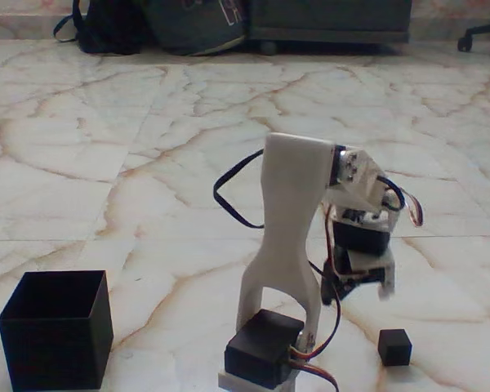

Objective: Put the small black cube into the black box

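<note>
Closest to the lens sits the arm's black servo base (263, 347), at the bottom edge of the marble floor, w/ a white upright link rising from it.

Going left to right in the fixed view: the black box (55, 328) stands upright in the bottom-left corner of the floor, no lid, mouth open to the top, nothing visible inside from this angle. Then the base and white link near centre. Right of that the gripper (358, 286) hangs nose-down, just above the floor, wires looping round it. It's blurred, so I can't tell how wide the jaws stand; nothing seems to be held between them. Further right, the small black cube (394, 346) rests on the floor near the bottom edge, just beside and below the gripper, not touching it. Cube and box are well apart, w/ the arm's base between them.

Step in hand, imo: reach for the cube, grasp not yet made. To do it well, swing slightly right and toward the camera, get the jaws spread clearly wider than the cube, come down square over two flat faces, close gently. A skewed approach could nudge it along the smooth marble. Then lift high enough to clear the base on the way to the box.
</note>
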You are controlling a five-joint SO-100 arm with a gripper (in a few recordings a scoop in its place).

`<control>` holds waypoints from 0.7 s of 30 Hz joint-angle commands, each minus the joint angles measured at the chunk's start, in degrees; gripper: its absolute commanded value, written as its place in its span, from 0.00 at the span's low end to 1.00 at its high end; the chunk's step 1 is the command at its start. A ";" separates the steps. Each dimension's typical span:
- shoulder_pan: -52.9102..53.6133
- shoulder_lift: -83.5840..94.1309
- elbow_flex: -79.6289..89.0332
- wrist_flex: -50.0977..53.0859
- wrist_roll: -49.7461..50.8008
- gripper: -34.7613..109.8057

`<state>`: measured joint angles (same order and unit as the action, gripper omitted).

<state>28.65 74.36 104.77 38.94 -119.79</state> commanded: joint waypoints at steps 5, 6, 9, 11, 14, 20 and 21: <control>3.60 -7.03 -8.61 -0.97 -0.53 0.31; 4.39 -8.35 -10.55 -0.97 -0.79 0.31; 7.29 -11.07 -13.89 -0.18 -2.11 0.31; 9.14 -12.57 -13.89 -0.79 -2.99 0.31; 10.11 -15.12 -13.18 -1.05 -2.99 0.31; 11.95 -22.50 -17.23 -3.87 -3.78 0.31; 12.04 -22.85 -17.31 -4.04 -3.78 0.31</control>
<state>40.08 51.33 89.65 35.33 -123.05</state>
